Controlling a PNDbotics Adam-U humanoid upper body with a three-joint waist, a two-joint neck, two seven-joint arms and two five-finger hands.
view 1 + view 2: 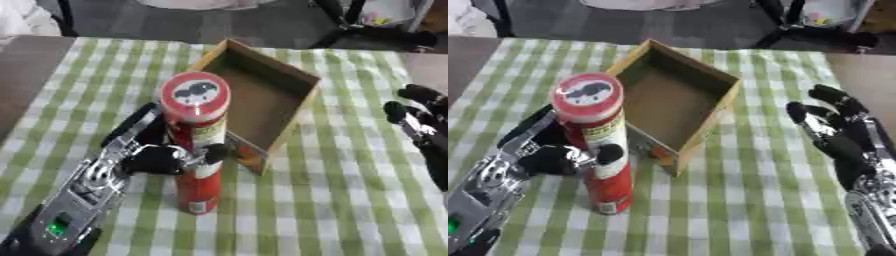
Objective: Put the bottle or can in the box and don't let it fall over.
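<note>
Can (196, 145): one, upright, left hand (156, 155) gripping; one box (262, 90) beside.

Green-and-white checked tablecloth (350, 200) spread flat; beyond its far edge, dark floor (175, 20) and black chair legs (815, 32).

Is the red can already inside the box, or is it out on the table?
Out. The red can stands upright on the checked cloth, just in front of the box, with the left hand curled round it.
</note>
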